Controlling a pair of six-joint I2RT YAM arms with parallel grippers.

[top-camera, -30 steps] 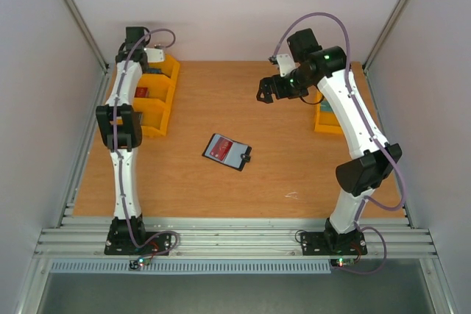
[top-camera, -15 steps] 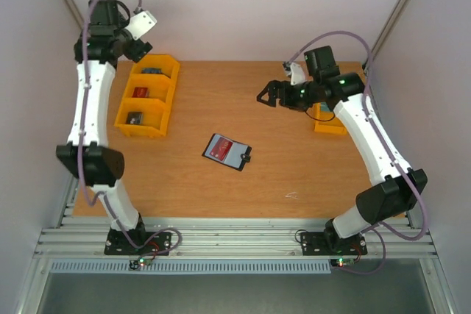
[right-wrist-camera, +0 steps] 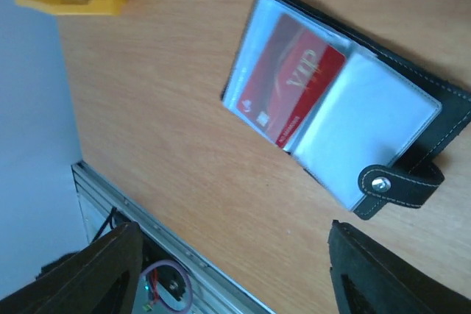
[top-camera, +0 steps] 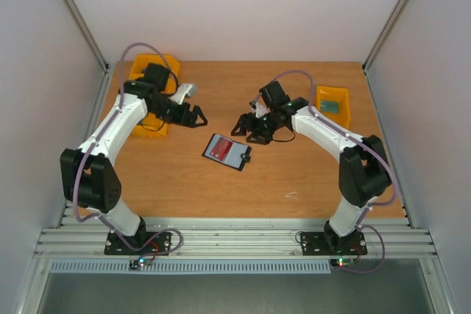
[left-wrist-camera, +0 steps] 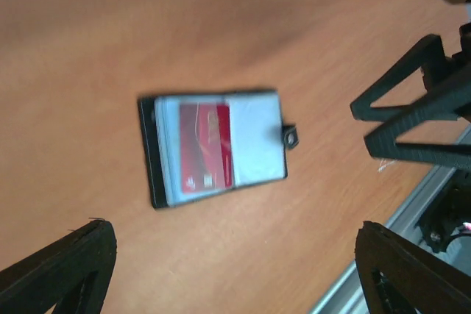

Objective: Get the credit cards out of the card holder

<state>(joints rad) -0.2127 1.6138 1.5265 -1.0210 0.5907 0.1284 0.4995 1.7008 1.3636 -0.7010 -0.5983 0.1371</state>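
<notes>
Top external view: two white arms are bending in over the wooden table from either side, both pointing at the card holder, which is lying open and flat near the middle, well apart from the yellow bins at the far corners. The holder is resting with its clear pockets facing up and its snap tab hanging loose off the right edge. That layout looks meant to leave the cards reachable from above without any unfolding. A red card marked VIP is sitting inside the left pocket, tucked under the clear sleeve and not yet drawn out. The pale right pocket is giving too little away to say whether a second card is lying inside it.

The pairing of the arms is suggesting a shared job, with one pinning the holder down while the other slides a card free. The left gripper is hovering near the holder's far left corner, its fingers spread wide, with nothing between them and touching nothing. The right gripper is hanging near the holder's far right corner, its fingers likewise parted around empty air, clear of both the holder and the card.
</notes>
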